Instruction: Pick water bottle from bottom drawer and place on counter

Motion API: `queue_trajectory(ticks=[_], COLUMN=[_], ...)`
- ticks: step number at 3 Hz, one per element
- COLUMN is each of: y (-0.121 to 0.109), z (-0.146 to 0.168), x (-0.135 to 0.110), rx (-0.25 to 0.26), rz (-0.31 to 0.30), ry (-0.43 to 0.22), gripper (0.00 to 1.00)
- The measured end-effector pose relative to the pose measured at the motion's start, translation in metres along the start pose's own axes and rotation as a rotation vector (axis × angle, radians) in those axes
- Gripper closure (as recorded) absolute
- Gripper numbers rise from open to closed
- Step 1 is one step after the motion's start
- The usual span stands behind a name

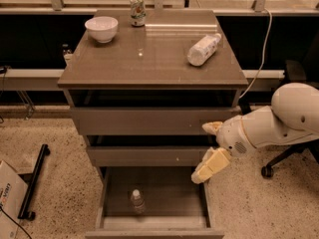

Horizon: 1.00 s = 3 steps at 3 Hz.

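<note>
Gripper (210, 147): right of centre in the frame, in front of the right end of the middle drawer front, above the right rear corner of the pulled-out drawer.
Fingers (212, 165): spread apart, one tan pad high near the top drawer front, the other lower and angled down-left; nothing held between them.
Arm (279, 121): white and rounded, entering from the right edge of the frame.
Water bottle (137, 201): lower centre of the frame, standing upright on the drawer floor, white cap up, left of the drawer's middle and toward its front; well apart from the gripper.
Bottom drawer (105, 199): pulled out toward the bottom edge of the frame, interior in view, only the bottle inside.
Counter (149, 66): upper centre of the frame, glossy brown top.
White bowl (101, 28): upper left part of the counter, upright.
Can (137, 9): far edge of the counter, just right of the bowl, upright.
White bottle (204, 49): right part of the counter, lying on its side, cap toward the upper right.
Upper two drawers (144, 121): pushed in.
Office chair base (281, 159): right side of the frame, behind the arm.
Cardboard box (9, 198): lower left corner, on the speckled floor.
</note>
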<state>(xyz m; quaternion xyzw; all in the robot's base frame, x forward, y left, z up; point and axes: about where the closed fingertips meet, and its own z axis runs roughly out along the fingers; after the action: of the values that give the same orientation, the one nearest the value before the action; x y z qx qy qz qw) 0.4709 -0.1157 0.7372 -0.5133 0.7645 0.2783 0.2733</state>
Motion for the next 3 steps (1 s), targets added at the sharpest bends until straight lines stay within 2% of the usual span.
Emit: queue_trajectory(ticks=[1,2,3], y=[-0.004,-0.008,-0.014], z=[0.001,0.014,0.034], x=[0.001,0.009,0.027], rx=[0.017,0.057,0.078], rz=[-0.007,-0.048,-0.077], ry=[-0.029,-0.039,-0.022], gripper=[0.0,0.0,0.0])
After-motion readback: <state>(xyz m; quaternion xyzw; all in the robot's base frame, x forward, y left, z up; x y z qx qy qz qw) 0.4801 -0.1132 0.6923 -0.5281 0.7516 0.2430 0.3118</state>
